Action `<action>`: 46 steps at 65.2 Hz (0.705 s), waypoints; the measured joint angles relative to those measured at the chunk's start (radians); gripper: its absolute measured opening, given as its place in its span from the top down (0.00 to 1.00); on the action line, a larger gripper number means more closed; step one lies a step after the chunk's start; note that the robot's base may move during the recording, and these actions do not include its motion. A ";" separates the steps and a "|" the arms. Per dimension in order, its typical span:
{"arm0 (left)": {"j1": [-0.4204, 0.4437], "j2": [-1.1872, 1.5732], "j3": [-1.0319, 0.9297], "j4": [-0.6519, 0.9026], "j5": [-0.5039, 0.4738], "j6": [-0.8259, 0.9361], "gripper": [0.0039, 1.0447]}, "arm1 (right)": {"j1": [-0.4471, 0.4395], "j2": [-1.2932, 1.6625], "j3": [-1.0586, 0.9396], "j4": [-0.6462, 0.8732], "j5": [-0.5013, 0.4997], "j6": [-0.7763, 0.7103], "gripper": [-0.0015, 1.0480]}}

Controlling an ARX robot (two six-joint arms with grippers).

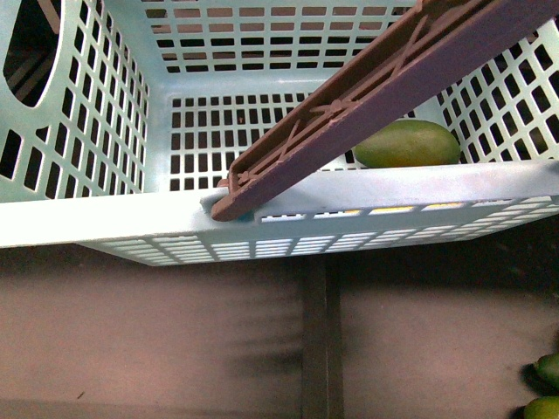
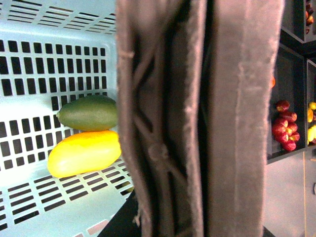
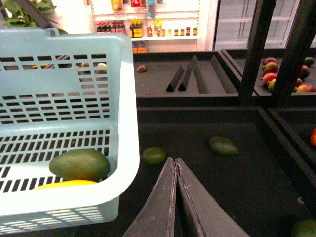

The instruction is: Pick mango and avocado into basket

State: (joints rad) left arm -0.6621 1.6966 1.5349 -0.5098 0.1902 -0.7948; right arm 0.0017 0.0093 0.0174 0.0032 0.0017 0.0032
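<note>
The turquoise basket (image 1: pixel 105 218) fills the front view, its brown handle (image 1: pixel 367 87) slanting across it. The dark green avocado (image 2: pixel 89 112) and the yellow-orange mango (image 2: pixel 84 153) lie side by side on the basket's slotted floor. The avocado also shows in the front view (image 1: pixel 406 144). My left gripper is shut on the brown handle (image 2: pixel 197 118), which hides its fingers. My right gripper (image 3: pixel 174 160) is shut and empty, just outside the basket's wall (image 3: pixel 126 123), over a dark shelf. The right wrist view also shows the avocado (image 3: pixel 80 164) and the mango (image 3: pixel 64 184) inside.
Loose lighter green fruits (image 3: pixel 154 155) (image 3: pixel 223 145) lie on the dark shelf near my right gripper; others show low in the front view (image 1: pixel 546 371). Black posts (image 3: pixel 256 49) and bins of red fruit (image 2: pixel 284 126) stand beside it.
</note>
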 joint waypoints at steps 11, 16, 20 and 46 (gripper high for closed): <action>0.000 0.000 0.000 0.000 0.001 -0.002 0.87 | 0.000 -0.003 0.000 -0.001 0.000 0.000 0.98; 0.000 0.000 0.000 0.000 0.001 0.000 0.87 | 0.000 -0.003 0.000 -0.001 0.000 0.000 0.84; 0.000 0.000 0.000 0.000 0.001 -0.001 0.87 | 0.000 -0.003 0.000 -0.001 0.000 0.000 0.73; 0.000 0.000 0.000 0.000 0.001 -0.001 0.87 | 0.000 -0.003 0.000 -0.002 0.000 0.000 0.09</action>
State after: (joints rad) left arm -0.6621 1.6966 1.5349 -0.5098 0.1913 -0.7956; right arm 0.0017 0.0059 0.0174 0.0017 0.0013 0.0032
